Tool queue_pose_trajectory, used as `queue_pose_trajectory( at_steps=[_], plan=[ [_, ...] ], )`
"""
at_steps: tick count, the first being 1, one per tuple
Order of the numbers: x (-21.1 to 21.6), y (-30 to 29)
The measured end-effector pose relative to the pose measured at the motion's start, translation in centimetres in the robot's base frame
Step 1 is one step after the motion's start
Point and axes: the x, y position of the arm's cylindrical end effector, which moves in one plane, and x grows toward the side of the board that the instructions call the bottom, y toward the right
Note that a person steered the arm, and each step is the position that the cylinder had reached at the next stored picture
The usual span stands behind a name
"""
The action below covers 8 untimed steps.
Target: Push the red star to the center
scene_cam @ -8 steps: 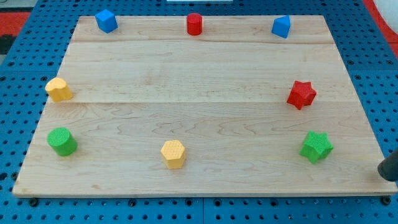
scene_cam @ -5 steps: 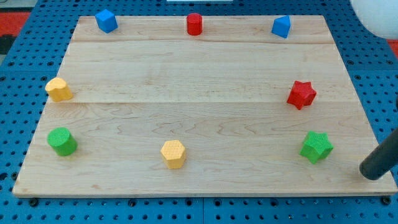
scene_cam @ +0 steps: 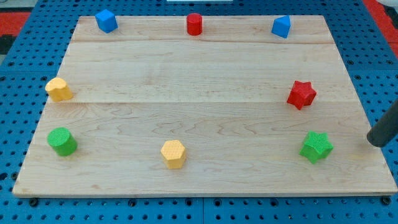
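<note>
Pale wooden plank counter (scene_cam: 199, 81), visible grain and seams, sits on a blue perforated pegboard (scene_cam: 25, 62). Blocks look like matte ribbed plastic. Red star block (scene_cam: 301, 94) lies near the counter's right edge, about mid-height in the view, well apart from the centre. No pincer on this arm, so nothing to read as apart or together; it ends in a dark rod, and my tip (scene_cam: 375, 143) rests at the counter's right edge, below and to the right of the red star, not touching it. Green star block (scene_cam: 316, 147) is just left of the tip, apart from it, below the red star. Along the top: blue cube-like block (scene_cam: 106, 20) left, red cylinder block (scene_cam: 194, 24) middle, blue angular block (scene_cam: 281, 27) right. Left edge: yellow rounded block (scene_cam: 58, 89), exact shape unclear, with green cylinder block (scene_cam: 62, 141) below it. Yellow hexagonal block (scene_cam: 173, 154) sits near the bottom, left of middle.
</note>
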Motion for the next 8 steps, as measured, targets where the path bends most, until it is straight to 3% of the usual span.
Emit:
queue_pose_trajectory(
  at_steps=[3, 4, 5, 6, 7, 8],
  plan=[
    [-0.6, 0.2],
    [-6.2, 0.7],
    [-9.1, -0.8],
    [-8.7, -6.2],
    [-10.8, -14.3],
    [-17.3, -23.6]
  ],
)
